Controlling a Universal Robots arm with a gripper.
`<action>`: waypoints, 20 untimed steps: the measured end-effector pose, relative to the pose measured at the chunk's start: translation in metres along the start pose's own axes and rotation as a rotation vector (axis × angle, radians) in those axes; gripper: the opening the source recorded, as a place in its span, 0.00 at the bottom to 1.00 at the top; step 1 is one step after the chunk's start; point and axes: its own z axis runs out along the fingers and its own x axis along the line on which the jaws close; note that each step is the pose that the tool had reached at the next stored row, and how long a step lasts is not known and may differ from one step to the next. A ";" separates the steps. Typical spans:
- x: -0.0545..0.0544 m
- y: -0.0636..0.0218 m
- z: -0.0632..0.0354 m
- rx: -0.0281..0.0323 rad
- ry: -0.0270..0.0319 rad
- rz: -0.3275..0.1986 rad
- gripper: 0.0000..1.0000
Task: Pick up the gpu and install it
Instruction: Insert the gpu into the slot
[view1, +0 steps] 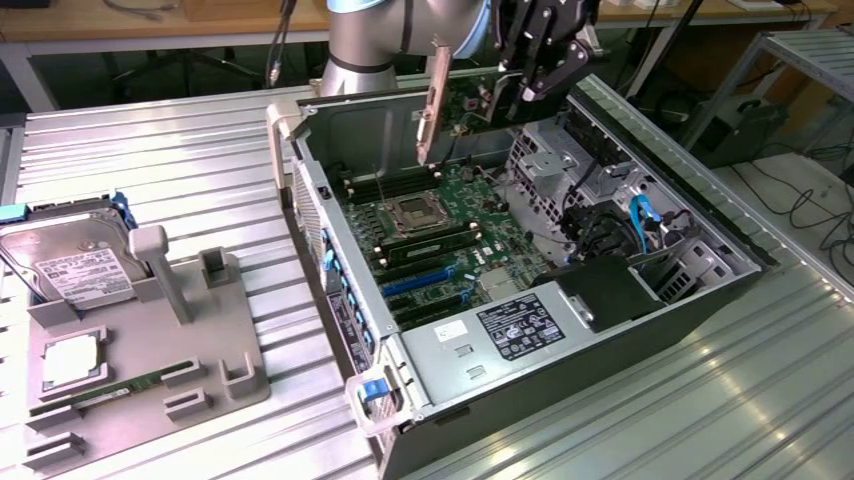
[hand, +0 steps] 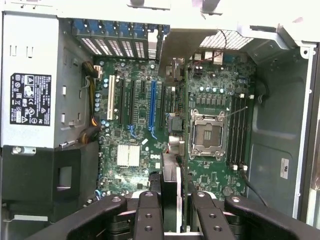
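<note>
The thin green card with a silver end (view1: 447, 95) is partly hidden behind the black gripper (view1: 541, 60); its fan is hidden.

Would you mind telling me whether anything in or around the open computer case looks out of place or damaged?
Nothing looks damaged or spilled. The gripper holds the gpu edge-on above the open computer case, its metal bracket pointing down toward the motherboard. The hard drive sits neatly in the grey tray beside the case.
</note>
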 end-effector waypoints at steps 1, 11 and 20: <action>0.000 0.0004 0.0009 0.0030 0.0000 0.000 0.27; 0.000 0.0016 0.0060 0.0078 -0.0021 0.000 0.27; 0.000 0.0015 0.0081 0.0090 -0.0020 0.000 0.27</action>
